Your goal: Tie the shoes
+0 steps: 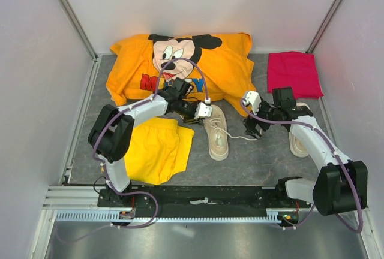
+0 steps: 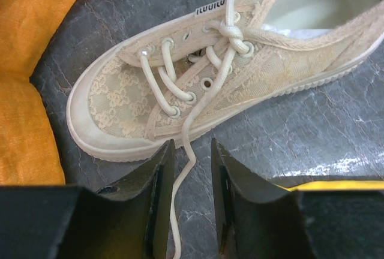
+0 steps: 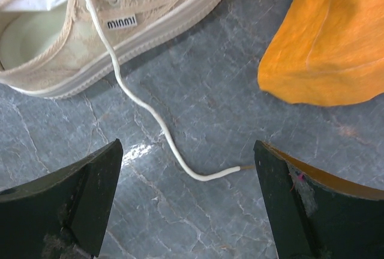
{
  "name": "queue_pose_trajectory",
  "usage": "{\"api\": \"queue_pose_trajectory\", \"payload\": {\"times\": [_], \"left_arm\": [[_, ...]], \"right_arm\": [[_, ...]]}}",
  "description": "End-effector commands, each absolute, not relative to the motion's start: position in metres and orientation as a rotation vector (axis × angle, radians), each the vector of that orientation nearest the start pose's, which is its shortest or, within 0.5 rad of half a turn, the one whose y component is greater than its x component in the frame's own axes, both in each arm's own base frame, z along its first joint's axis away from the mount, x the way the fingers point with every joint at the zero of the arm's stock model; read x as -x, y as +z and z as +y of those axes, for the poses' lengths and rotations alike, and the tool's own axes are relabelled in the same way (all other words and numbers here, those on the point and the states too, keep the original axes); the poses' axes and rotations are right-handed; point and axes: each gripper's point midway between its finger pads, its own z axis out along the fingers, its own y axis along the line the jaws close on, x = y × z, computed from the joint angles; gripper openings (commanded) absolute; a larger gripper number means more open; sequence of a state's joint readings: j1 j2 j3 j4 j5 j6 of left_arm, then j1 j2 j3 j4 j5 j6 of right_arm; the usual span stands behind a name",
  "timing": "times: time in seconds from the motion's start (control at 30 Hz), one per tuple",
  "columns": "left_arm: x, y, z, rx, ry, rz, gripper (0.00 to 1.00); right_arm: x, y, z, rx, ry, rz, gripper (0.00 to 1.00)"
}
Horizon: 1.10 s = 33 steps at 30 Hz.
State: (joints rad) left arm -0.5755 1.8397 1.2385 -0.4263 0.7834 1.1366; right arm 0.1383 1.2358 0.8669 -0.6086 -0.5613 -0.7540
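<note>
One cream sneaker [image 1: 217, 132] lies mid-table, toe toward the back; it also shows in the left wrist view [image 2: 120, 97] and the right wrist view [image 3: 78, 43]. Its white laces are crossed in one simple knot [image 2: 231, 34]. My left gripper [image 1: 197, 115] sits by the toe. Its jaws [image 2: 192, 146] stand narrowly open, with one lace end [image 2: 186, 133] lying loose between them. My right gripper [image 1: 251, 128] is wide open [image 3: 187, 148] above the other lace end [image 3: 198, 174], which lies on the table. The second sneaker [image 1: 298, 142] lies at the right, partly hidden by my right arm.
An orange Mickey shirt [image 1: 198, 61] lies at the back, its hem near the right gripper [image 3: 330, 43]. Yellow shorts [image 1: 157, 148] lie left of the shoe. A folded pink cloth [image 1: 293, 73] lies at the back right. Walls close in both sides.
</note>
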Motion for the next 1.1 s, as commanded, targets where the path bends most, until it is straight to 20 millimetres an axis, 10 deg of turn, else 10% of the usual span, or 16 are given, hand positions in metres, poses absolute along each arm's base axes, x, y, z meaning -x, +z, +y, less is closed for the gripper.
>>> {"api": "queue_pose_trajectory", "payload": {"times": [0.0, 1.07], "left_arm": [[-0.311, 0.076, -0.323, -1.866, -0.736, 1.362, 0.38], [-0.320, 0.056, -0.325, -1.825, -0.701, 1.480, 0.26]], "right_arm": [[-0.270, 0.112, 0.103, 1.253, 0.408, 2.069, 0.98], [-0.239, 0.056, 0.200, 1.559, 0.584, 1.941, 0.87]]}}
